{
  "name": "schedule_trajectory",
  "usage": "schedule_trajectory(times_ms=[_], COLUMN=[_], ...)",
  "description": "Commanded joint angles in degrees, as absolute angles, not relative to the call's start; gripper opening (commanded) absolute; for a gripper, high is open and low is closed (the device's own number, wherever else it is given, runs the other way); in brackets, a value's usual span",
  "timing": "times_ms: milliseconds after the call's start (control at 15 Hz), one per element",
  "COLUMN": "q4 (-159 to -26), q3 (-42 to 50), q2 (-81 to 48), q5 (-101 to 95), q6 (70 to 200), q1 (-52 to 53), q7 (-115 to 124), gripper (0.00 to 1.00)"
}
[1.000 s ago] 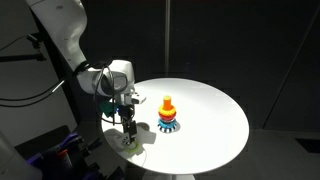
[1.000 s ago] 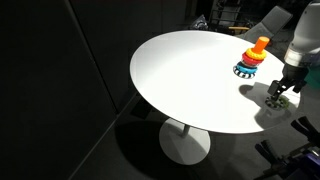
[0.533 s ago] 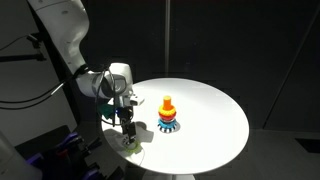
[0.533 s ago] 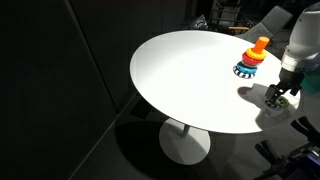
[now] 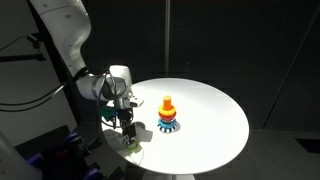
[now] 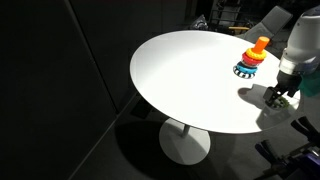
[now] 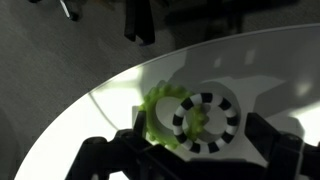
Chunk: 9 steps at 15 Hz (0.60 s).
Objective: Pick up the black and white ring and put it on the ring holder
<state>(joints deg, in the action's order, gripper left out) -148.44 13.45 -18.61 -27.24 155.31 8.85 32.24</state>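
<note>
In the wrist view the black and white ring (image 7: 207, 120) lies flat on the white table (image 7: 270, 60), overlapping a pale green scalloped ring (image 7: 155, 115) on its left. My gripper (image 7: 200, 138) is open, its dark fingers (image 7: 262, 135) standing either side of both rings, low over the table. In both exterior views the gripper (image 5: 130, 138) (image 6: 280, 97) points down at the table edge; the pale green ring can be seen small beneath it there. The ring holder (image 5: 168, 113) (image 6: 250, 58), a cone with blue base, red and yellow middle and orange top, stands a short way from the gripper.
The round white table (image 5: 210, 110) (image 6: 190, 70) stands on a pedestal, with dark surroundings. The rings lie close to the table's edge (image 7: 110, 90). Cables and equipment (image 5: 60, 150) sit on the floor beside the arm's base.
My gripper has come down slightly toward the table over the rings. The ring holder has not moved.
</note>
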Motion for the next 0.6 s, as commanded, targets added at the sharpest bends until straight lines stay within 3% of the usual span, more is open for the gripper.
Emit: schedule_trajectory(times_ms=[0, 533], q4=[-148.4, -148.3], q3=[15.3, 16.7], q2=[-19.5, -20.9], q5=[-28.4, -27.7], q6=[157.1, 158.5], q1=[10.5, 12.2], q7=[33.7, 33.4], gripper=[1.00, 1.00])
